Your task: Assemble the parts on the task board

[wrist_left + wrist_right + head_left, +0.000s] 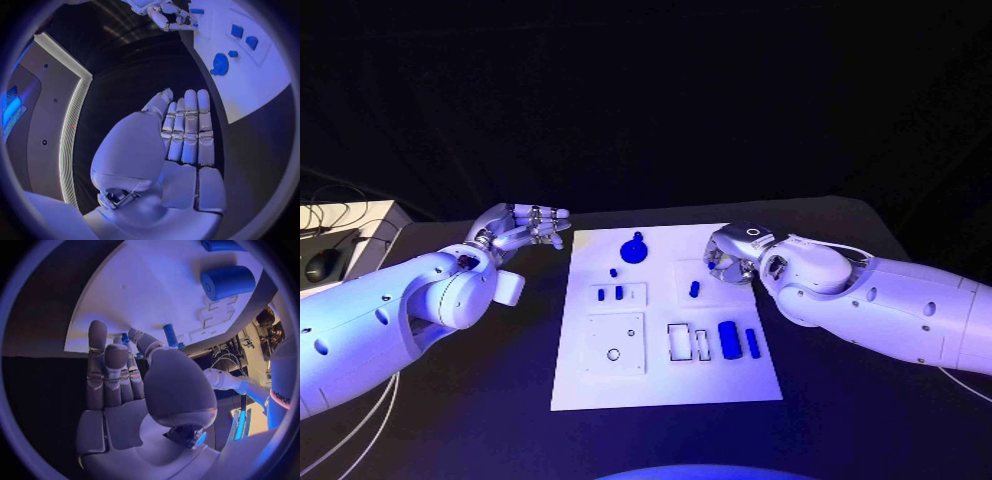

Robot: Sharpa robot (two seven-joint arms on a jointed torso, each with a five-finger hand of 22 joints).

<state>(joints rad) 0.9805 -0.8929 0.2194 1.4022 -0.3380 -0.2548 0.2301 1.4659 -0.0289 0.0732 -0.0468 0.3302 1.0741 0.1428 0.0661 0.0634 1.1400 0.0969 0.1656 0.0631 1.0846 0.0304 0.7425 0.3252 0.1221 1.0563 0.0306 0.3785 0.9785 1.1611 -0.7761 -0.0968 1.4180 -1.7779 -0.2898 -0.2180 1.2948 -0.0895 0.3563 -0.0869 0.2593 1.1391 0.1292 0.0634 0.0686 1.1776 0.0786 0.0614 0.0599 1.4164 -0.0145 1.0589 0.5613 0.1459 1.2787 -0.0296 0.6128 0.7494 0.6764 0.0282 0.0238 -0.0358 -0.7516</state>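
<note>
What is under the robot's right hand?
The white task board lies under the right hand, with a small blue peg just beside it. Whatever sits directly beneath the palm is covered, so it cannot be seen.

The task board (589, 385) lies between the two hands: the left hand (524, 228) sits just off its far left corner, over the table (444, 420), and the right hand (730, 256) hangs over its right edge. A round part (633, 248) lies between the hands (nearer the far edge), and a small peg (694, 289) lies just beside the right hand. Nearer the robot than the right hand, two long parts (728, 335) lie side by side.
</note>
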